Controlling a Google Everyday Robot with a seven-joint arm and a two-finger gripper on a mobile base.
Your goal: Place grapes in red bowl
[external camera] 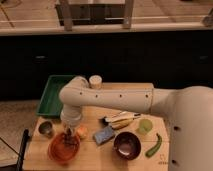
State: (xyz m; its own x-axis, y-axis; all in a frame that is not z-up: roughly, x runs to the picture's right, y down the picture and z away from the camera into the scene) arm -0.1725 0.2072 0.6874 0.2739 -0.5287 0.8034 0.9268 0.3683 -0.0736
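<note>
Pointing down, the pincer (66,136) hangs over the red bowl (55,152) at the front left of the wooden table (100,159). Its fingers are pressed together on the grapes (65,142). The grapes are a small dark bunch at the fingertips, seen against the red bowl. I cannot tell if they touch the bottom of the bowl.

A small orange fruit (81,132) sits just beside the red bowl, on its right. To the left of the pincer stands a little metal cup (46,129). A blue and grey block (103,135) lies to the right of the orange fruit. Past it is a dark bowl (126,145). Behind those two lies a long pale thing with a dark end (120,120).

Farther right are a light green round thing (144,126) and a long green pepper (153,145). A green tray (50,97) sits at the back left. The big white arm (110,99) reaches across from the right.
</note>
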